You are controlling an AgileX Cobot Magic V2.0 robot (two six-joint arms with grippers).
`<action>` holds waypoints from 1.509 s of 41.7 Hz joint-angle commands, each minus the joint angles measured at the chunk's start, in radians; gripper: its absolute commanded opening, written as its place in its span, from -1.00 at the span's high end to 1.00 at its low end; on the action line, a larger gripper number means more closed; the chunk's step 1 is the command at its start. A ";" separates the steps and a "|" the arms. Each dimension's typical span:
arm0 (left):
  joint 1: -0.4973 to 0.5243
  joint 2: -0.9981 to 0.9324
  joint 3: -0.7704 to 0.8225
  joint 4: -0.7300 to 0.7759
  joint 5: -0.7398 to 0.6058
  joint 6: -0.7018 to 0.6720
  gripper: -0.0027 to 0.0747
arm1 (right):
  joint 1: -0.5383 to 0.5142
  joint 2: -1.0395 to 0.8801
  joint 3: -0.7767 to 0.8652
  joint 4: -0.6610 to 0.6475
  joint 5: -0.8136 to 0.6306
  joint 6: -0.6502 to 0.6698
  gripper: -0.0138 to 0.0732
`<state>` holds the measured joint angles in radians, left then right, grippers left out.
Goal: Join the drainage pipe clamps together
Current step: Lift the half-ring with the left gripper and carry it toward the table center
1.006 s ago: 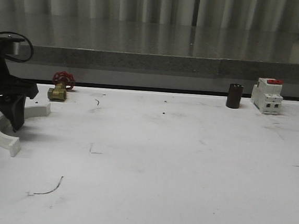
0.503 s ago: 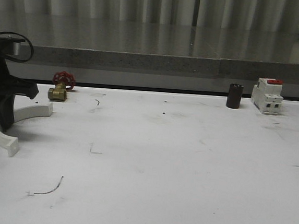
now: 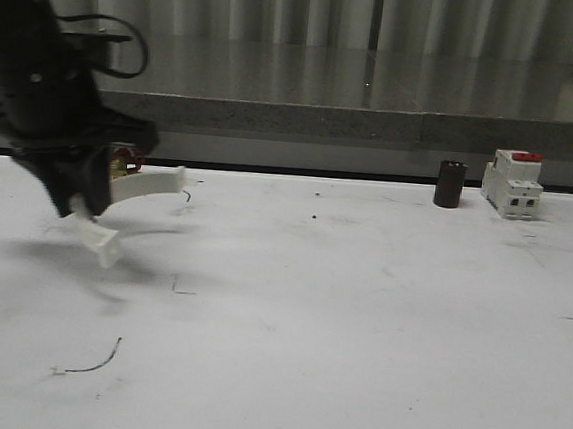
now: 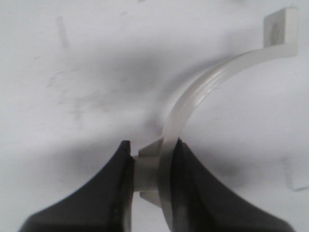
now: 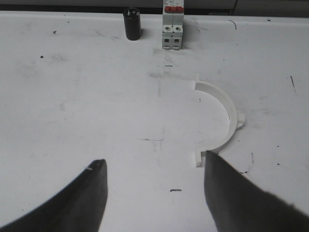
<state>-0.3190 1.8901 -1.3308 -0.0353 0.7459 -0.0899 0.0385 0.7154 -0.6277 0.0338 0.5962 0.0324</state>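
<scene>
Left gripper (image 4: 149,166) clamped on one drainage pipe clamp half (image 3: 138,190), carried clear of the white table (image 3: 358,311) at its left side, shadow beneath; fingers (image 4: 108,193) pinch across the thin wall at mid-arc, beside a small lug, so the arc sweeps away to a free square end tab (image 4: 281,26); second clamp half (image 5: 219,118) lies flat on the table just ahead of the right gripper (image 5: 154,193), whose jaws stand wide apart and hold nothing; both halves white moulded plastic, semicircular, thin-walled, lightly ribbed along the band, glossy; judged light and fairly stiff, with some spring in the arc and a slick surface likely to pivot in a narrow pinch; best hold looks to be mid-arc across the wall, leaving both end tabs free to mate; the lying half probably wants the same hold, though lying flat it offers little height to grasp; tabs look thin, may chip if forced askew; a brass valve with red handwheel (image 3: 122,163) sits partly hidden behind the left arm, detail poor; dark cylinder (image 3: 450,183) and white breaker with red switch (image 3: 511,182) stand at the far right edge, well apart from both halves; table surface matte, scuffed, pen-marked.
</scene>
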 commanded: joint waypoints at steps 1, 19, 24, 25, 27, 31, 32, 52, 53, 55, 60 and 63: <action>-0.114 -0.051 -0.091 0.051 0.029 -0.112 0.95 | -0.007 0.004 -0.036 -0.012 -0.063 -0.004 -0.39; -0.398 0.178 -0.468 0.213 0.217 -0.576 0.94 | -0.007 0.004 -0.036 -0.012 -0.063 -0.004 -0.39; -0.424 0.245 -0.554 0.207 0.225 -0.668 0.94 | -0.007 0.004 -0.036 -0.012 -0.063 -0.004 -0.39; -0.427 0.256 -0.567 0.202 0.228 -0.672 0.94 | -0.007 0.004 -0.036 -0.012 -0.063 -0.004 -0.39; -0.428 0.276 -0.589 0.178 0.230 -0.687 0.94 | -0.007 0.004 -0.036 -0.012 -0.063 -0.004 -0.39; -0.429 0.305 -0.601 0.155 0.230 -0.714 0.94 | -0.007 0.004 -0.036 -0.012 -0.063 -0.004 -0.39; -0.429 0.305 -0.601 0.155 0.233 -0.722 0.94 | -0.007 0.004 -0.036 -0.012 -0.063 -0.004 -0.39; -0.427 0.341 -0.601 0.155 0.235 -0.746 0.63 | -0.007 0.004 -0.036 -0.012 -0.063 -0.004 -0.39; -0.427 0.341 -0.601 0.155 0.235 -0.746 0.57 | -0.007 0.004 -0.036 -0.012 -0.063 -0.004 -0.39; -0.427 0.341 -0.601 0.155 0.235 -0.746 0.46 | -0.007 0.004 -0.036 -0.012 -0.063 -0.004 -0.39; -0.427 0.341 -0.601 0.157 0.235 -0.746 0.27 | -0.007 0.004 -0.036 -0.012 -0.063 -0.004 -0.39; -0.427 0.341 -0.601 0.162 0.235 -0.742 0.20 | -0.007 0.004 -0.036 -0.012 -0.063 -0.004 -0.39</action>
<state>-0.7404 2.2942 -1.9000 0.1175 0.9909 -0.8233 0.0385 0.7154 -0.6277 0.0338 0.5962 0.0324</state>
